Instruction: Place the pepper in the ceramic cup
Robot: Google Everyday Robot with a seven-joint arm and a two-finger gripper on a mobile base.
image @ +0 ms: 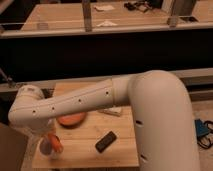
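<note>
With the gripper (pixel 46 136) positioned low over the table's (pixel 107 159) near-left corner, its opening and hold not discernible, the pepper (pixel 57 144) is at the ceramic cup (pixel 45 149), indicating the placing step; next requirement: seat the pepper inside, release, then retract vertically.

You get no readable text, label, brand, number or sign here. Your gripper (pixel 48 142) sits low over front-left corner of wooden table (pixel 120 152).
</note>
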